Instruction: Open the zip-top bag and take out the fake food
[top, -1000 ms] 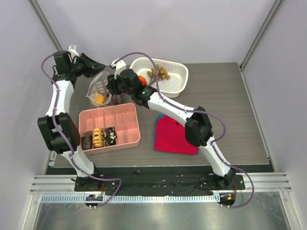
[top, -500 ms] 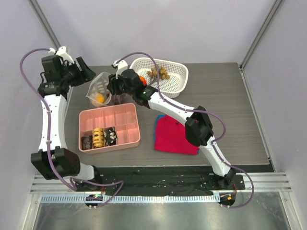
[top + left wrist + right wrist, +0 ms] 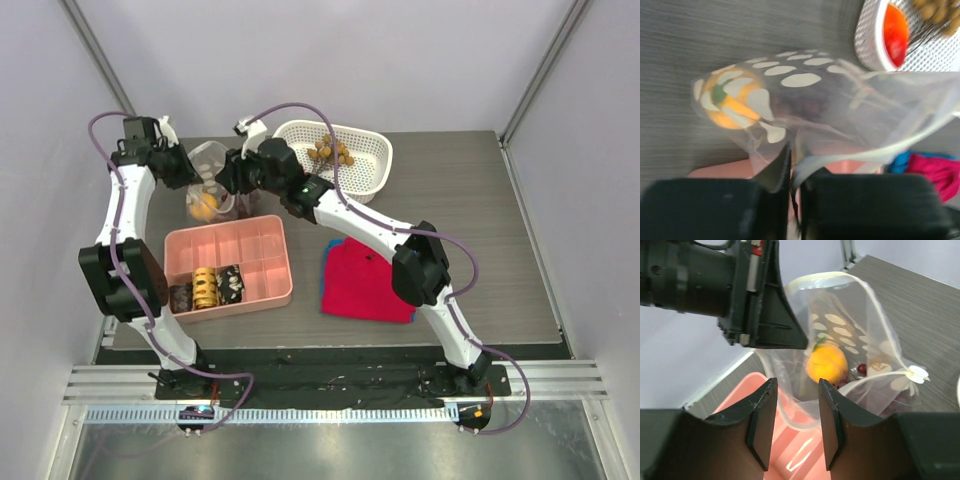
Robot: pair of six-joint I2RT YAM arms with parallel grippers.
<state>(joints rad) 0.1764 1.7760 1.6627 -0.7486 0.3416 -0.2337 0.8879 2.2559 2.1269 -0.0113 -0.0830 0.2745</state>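
At the far-left corner of the tabletop [image 3: 480, 200] the left pincer [image 3: 792, 172] pinches the zip-top bag [image 3: 840, 115] by its rim, mouth facing the spread, empty right pincer [image 3: 792, 412], orange-yellow fruit [image 3: 826, 362] straight ahead.

**Grey table, four things resting on it**

The table [image 3: 470, 230] has a dark grey, wood-grained top. At the far edge, near the middle, sits a white mesh basket [image 3: 362, 172]. A pink tray [image 3: 262, 270] with compartments sits front left. Just to its right lies a red cloth [image 3: 362, 285], spread over a blue cloth [image 3: 324, 274] that peeks out along its left edge. The zip-top bag [image 3: 205, 180] hangs over the far left; I can't tell whether its bottom touches the top.
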